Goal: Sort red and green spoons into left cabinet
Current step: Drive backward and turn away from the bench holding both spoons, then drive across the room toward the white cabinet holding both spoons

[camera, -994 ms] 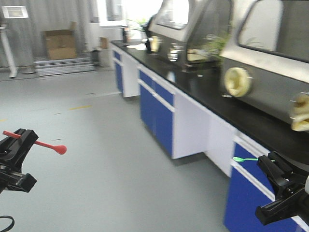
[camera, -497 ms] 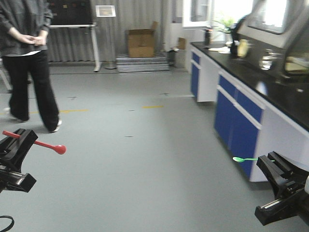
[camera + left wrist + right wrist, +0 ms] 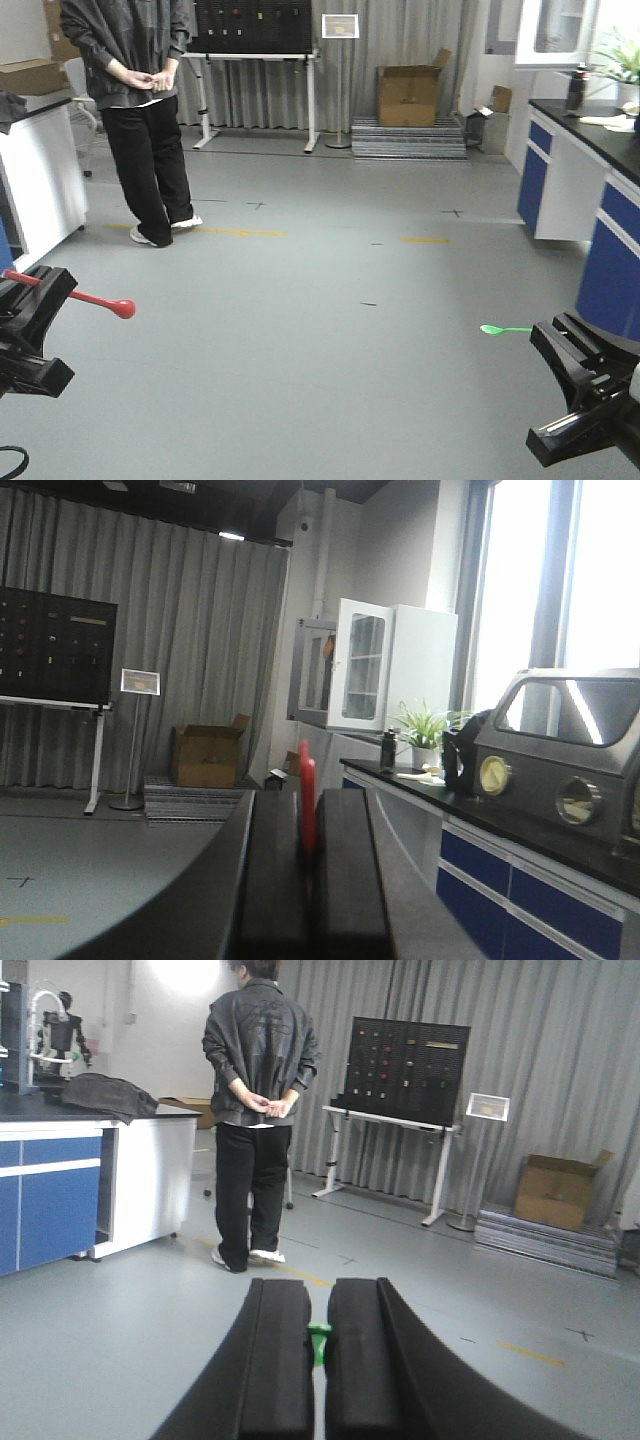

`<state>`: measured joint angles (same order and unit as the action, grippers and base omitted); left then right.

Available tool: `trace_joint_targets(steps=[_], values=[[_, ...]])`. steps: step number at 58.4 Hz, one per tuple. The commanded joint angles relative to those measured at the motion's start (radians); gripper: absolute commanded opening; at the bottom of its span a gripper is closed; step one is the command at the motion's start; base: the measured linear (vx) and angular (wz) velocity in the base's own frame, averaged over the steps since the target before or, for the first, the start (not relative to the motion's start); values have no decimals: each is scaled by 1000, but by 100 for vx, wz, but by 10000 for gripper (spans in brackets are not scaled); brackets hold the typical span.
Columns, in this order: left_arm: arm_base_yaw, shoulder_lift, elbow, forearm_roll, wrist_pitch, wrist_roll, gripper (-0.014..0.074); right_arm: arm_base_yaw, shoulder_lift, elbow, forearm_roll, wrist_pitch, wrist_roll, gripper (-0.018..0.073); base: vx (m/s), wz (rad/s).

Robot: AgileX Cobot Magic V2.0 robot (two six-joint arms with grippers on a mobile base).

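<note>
Red spoon [image 3: 90, 298] is in the left tool [image 3: 55, 288], handle clamped, bowl sticking out to the right over the floor [image 3: 300, 380]. Green spoon [image 3: 505, 329] is in the right tool [image 3: 550, 340], bowl pointing left. Both are carried in the air and neither is placed. Cabinets are in view.

Change: over the last second the front view swung off the blue-fronted desk [image 3: 610, 260], which filled the right side and now sits only at the right edge. A standing person [image 3: 145, 110] has come into view, and the cardboard box [image 3: 408, 95] by the far curtain has shifted right in the picture. The spoons sit at the same spots in the picture, so the arms held their pose while the base turned left. Judgement: this is the travel step, turning toward the cabinet, and drop-off has not started. The person stands ahead to the left, possibly near the path.

Tools: in the left wrist view the left tool [image 3: 310, 865] is closed, with the red spoon [image 3: 307, 800] pinched in the narrow slit between the pads. In the right wrist view the right tool [image 3: 318, 1365] is closed on the green spoon [image 3: 319, 1342], only a short green bit showing at the pad tips. Neither tool touches anything else.
</note>
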<state>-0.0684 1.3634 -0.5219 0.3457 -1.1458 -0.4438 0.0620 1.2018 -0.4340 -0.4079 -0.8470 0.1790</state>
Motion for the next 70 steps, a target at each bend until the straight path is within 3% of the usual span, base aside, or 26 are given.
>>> trace_joint_targets(steps=[1, 70], values=[[-2, -31, -23, -22, -229, -7, -7, -1, -21, -25, 18, -78, 1, -9, 38, 28], [-2, -31, -23, -24, -229, -7, -7, -1, -21, -25, 18, -78, 1, -9, 42, -7]])
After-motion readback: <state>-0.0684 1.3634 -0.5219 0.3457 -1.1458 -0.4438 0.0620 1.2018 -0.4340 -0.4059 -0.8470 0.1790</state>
